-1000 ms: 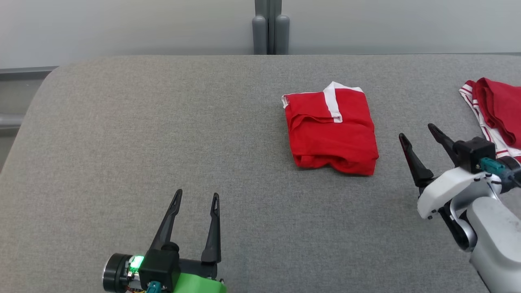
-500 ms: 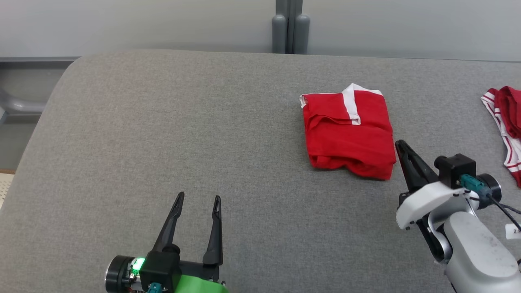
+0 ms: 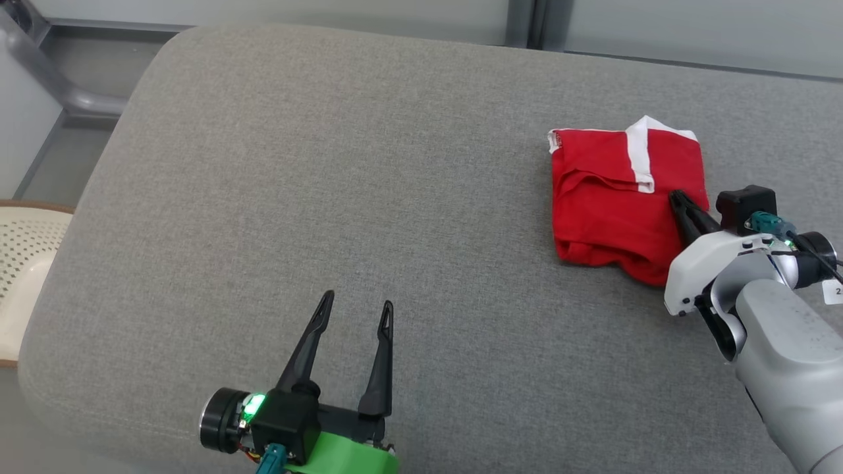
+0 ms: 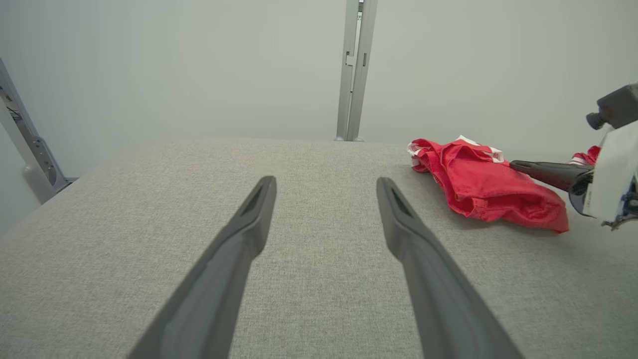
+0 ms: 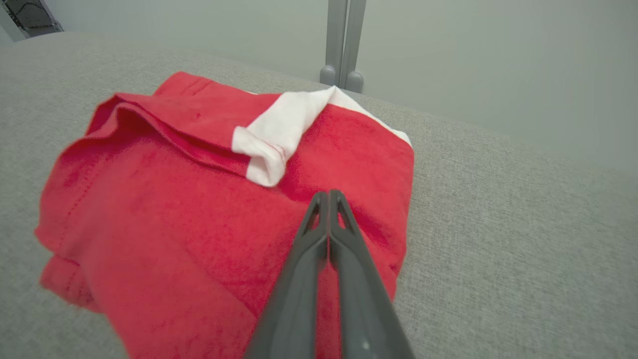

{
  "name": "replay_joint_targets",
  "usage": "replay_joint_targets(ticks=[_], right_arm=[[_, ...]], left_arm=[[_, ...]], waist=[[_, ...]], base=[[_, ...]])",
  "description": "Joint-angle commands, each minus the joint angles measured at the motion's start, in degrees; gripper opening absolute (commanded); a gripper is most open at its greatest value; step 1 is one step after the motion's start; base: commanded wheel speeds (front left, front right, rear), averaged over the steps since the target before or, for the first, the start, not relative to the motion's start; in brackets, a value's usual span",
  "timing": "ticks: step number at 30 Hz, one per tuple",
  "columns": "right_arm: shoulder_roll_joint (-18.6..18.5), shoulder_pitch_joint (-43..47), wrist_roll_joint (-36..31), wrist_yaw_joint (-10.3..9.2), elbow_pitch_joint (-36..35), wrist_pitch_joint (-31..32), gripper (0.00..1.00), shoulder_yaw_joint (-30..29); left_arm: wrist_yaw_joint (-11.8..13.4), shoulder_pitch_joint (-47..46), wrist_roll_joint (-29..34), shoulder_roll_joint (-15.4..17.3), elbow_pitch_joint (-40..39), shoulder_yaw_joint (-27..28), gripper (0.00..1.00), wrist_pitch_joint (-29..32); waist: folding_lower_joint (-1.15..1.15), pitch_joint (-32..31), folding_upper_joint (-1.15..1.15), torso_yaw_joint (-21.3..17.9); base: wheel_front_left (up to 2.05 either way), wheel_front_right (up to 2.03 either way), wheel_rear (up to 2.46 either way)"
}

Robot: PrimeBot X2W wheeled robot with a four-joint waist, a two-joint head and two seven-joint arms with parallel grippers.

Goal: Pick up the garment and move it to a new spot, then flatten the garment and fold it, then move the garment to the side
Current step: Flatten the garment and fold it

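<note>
The garment (image 3: 612, 197), red with a white band, lies folded on the right part of the grey padded table (image 3: 329, 164). My right gripper (image 3: 675, 195) is shut with nothing between its fingers, its tips over the garment's right side. The right wrist view shows the closed fingertips (image 5: 328, 193) above the red cloth (image 5: 174, 199), just below the white band; whether they touch it I cannot tell. My left gripper (image 3: 357, 301) stands open near the front edge, well left of the garment (image 4: 478, 184). Its tips (image 4: 325, 182) hold nothing.
A beige perforated object (image 3: 26, 263) stands off the table's left edge. A grey post (image 3: 527, 20) rises behind the table's far edge. Part of another red-and-white cloth (image 4: 583, 157) shows behind my right gripper. Bare grey padding stretches left of the garment.
My right gripper has shut and moved from right of the garment onto its right side. The head camera has shifted, so the scene sits further right. The garment lies where it was.
</note>
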Motion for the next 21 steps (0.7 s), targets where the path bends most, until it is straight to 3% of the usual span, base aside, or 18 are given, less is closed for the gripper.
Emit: replay_joint_targets(ticks=[1, 15, 21], right_arm=[[-0.18, -1.13, 0.82, -0.12, 0.96, 0.30, 0.00, 0.78], [-1.21, -10.10, 4.53, -0.12, 6.88, -0.98, 0.00, 7.68], [0.31, -14.77, 1.66, -0.12, 3.18, -1.80, 0.00, 7.41]], left_arm=[[0.07, -1.06, -0.14, 0.08, -0.17, -0.41, 1.00, -0.14], [0.94, -2.09, -1.43, 0.08, -0.04, -3.07, 1.00, -0.14], [1.54, -2.47, -1.58, 0.08, -0.36, -3.16, 1.00, -0.14]], waist=[[0.00, 2.07, 0.00, 2.11], [0.00, 2.71, 0.00, 6.85], [0.00, 2.98, 0.00, 6.92]], base=[[0.00, 0.00, 0.00], [0.00, 0.00, 0.00], [0.00, 0.00, 0.00]])
